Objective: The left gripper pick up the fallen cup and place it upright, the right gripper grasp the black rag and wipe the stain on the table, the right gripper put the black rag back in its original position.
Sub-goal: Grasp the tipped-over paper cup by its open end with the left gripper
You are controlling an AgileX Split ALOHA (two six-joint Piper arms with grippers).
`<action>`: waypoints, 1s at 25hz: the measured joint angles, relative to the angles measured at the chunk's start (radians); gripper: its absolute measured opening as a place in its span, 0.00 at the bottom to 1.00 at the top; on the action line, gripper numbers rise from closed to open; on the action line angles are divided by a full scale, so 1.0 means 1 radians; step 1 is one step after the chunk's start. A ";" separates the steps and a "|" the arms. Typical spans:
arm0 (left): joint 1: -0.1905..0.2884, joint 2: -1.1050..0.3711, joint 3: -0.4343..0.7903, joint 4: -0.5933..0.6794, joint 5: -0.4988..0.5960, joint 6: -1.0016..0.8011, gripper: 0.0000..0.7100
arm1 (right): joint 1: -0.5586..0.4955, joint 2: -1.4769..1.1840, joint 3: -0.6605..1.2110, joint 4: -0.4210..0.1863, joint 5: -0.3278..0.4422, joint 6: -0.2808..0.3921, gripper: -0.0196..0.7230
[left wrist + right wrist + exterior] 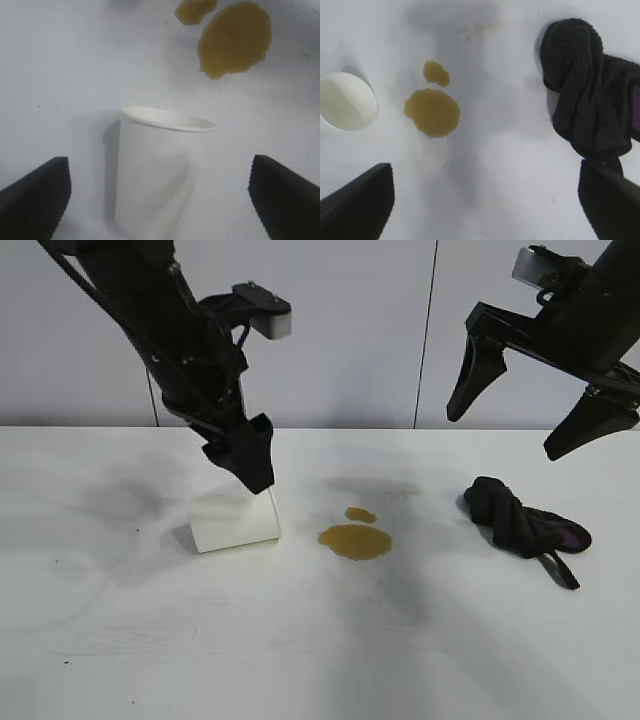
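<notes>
Table [120, 640]: white top, carrying all items. Left gripper [160, 195]: low over the table's left half, fingers spread wide with the cup below them, untouched; the exterior view hides this gap behind the arm. Right gripper [530, 405]: raised above the rag near the right edge, fingers spread, holding nothing. Black rag [520, 520]: crumpled heap. Cup [235, 522]: white paper, lying on its side, interior looks empty. Stain [355, 540]: two brown puddles mid-table, between cup and rag.
</notes>
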State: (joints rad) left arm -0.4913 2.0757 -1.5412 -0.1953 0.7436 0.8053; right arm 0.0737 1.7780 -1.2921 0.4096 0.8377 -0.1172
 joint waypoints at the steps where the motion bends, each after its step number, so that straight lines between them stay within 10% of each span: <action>1: -0.001 0.010 -0.001 0.004 0.002 0.016 0.98 | 0.000 0.000 0.000 0.000 0.000 -0.001 0.96; 25: -0.002 0.122 -0.003 -0.002 -0.089 0.068 0.98 | 0.000 0.000 0.000 0.000 0.001 -0.007 0.96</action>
State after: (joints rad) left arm -0.4935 2.1979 -1.5443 -0.1968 0.6545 0.8732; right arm 0.0737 1.7780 -1.2921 0.4096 0.8391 -0.1238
